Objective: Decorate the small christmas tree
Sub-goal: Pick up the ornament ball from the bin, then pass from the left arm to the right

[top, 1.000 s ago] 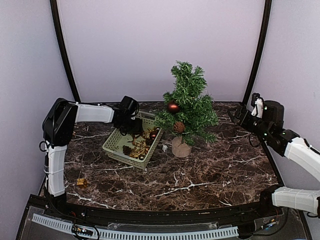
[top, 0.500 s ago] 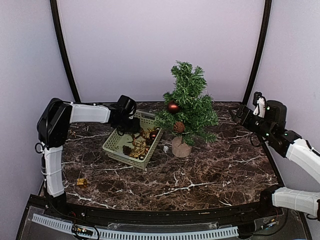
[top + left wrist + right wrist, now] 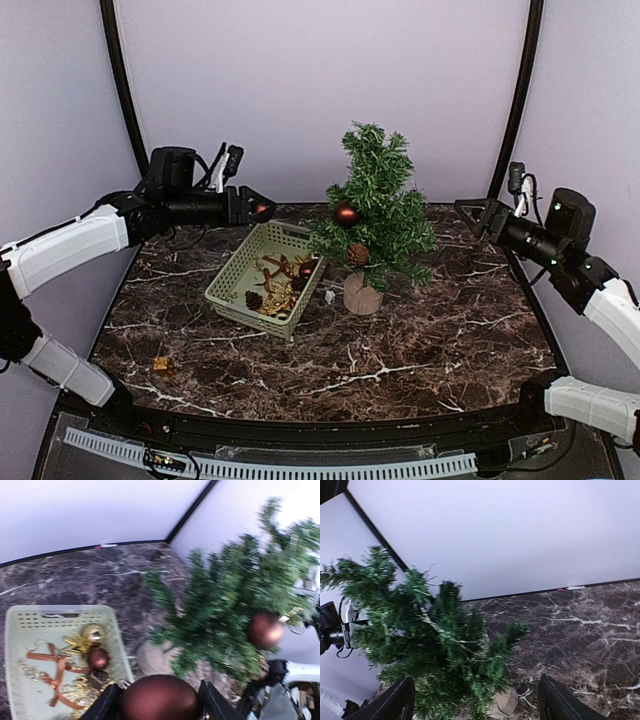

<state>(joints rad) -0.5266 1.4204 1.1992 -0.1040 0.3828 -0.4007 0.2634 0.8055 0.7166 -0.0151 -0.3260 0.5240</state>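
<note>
The small christmas tree (image 3: 378, 215) stands on its tan wooden base (image 3: 361, 295) at the back middle of the table, with a red ball (image 3: 346, 213) and a pine cone (image 3: 357, 254) hanging on it. My left gripper (image 3: 262, 209) is raised above the basket, left of the tree, shut on a dark red ball (image 3: 160, 699) that fills the gap between its fingers. The tree (image 3: 235, 600) lies ahead of it. My right gripper (image 3: 468, 215) is open and held up to the right of the tree (image 3: 425, 630), with nothing between its fingers.
A pale green basket (image 3: 228, 285) left of the tree holds a red ball (image 3: 98, 657), gold ornaments and a ribbon bow. A small gold ornament (image 3: 163, 364) lies on the marble table near the left front. A small white object (image 3: 329, 296) lies beside the tree base.
My left arm has lifted out of the basket with the dark red ball and now points towards the tree. My right gripper has risen slightly.
</note>
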